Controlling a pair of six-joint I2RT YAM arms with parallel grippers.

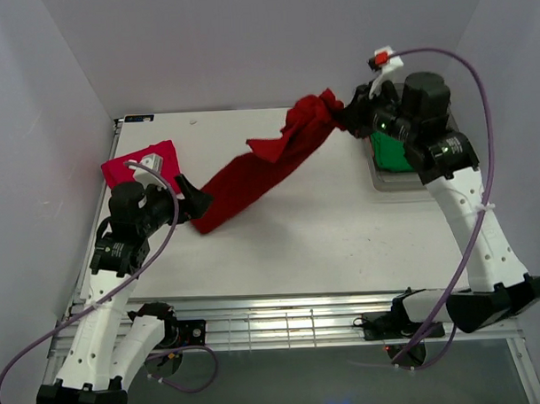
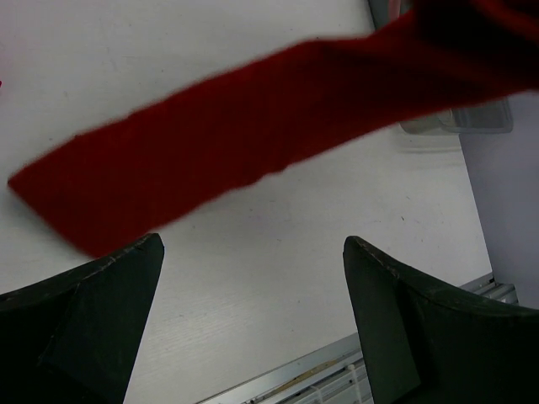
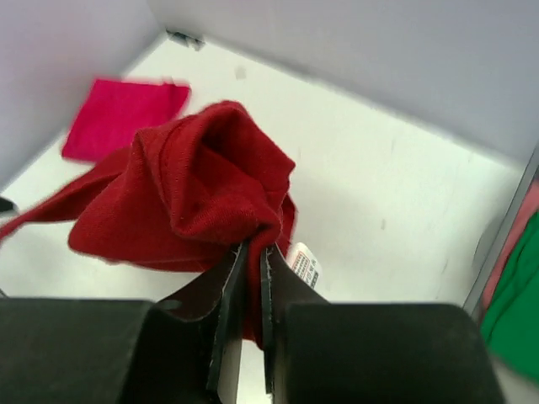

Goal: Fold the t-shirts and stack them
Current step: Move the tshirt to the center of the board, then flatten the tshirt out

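My right gripper (image 1: pixel 345 118) (image 3: pixel 253 252) is shut on a bunched end of the dark red t-shirt (image 1: pixel 260 167) (image 3: pixel 194 185) and holds it above the table at the back right. The shirt hangs in a long band down to the left, its low end near my left gripper (image 1: pixel 199 203). My left gripper (image 2: pixel 253 252) is open and empty, with the dark red shirt (image 2: pixel 253 126) stretched in front of it. A folded pinkish-red t-shirt (image 1: pixel 131 164) (image 3: pixel 122 114) lies flat at the back left. A green t-shirt (image 1: pixel 391 152) (image 3: pixel 514 311) lies in the tub.
A clear grey plastic tub (image 1: pixel 402 181) stands at the right edge of the white table (image 1: pixel 324 235), under my right arm. A white label (image 3: pixel 305 263) hangs from the dark red shirt. Walls close in on left, back and right.
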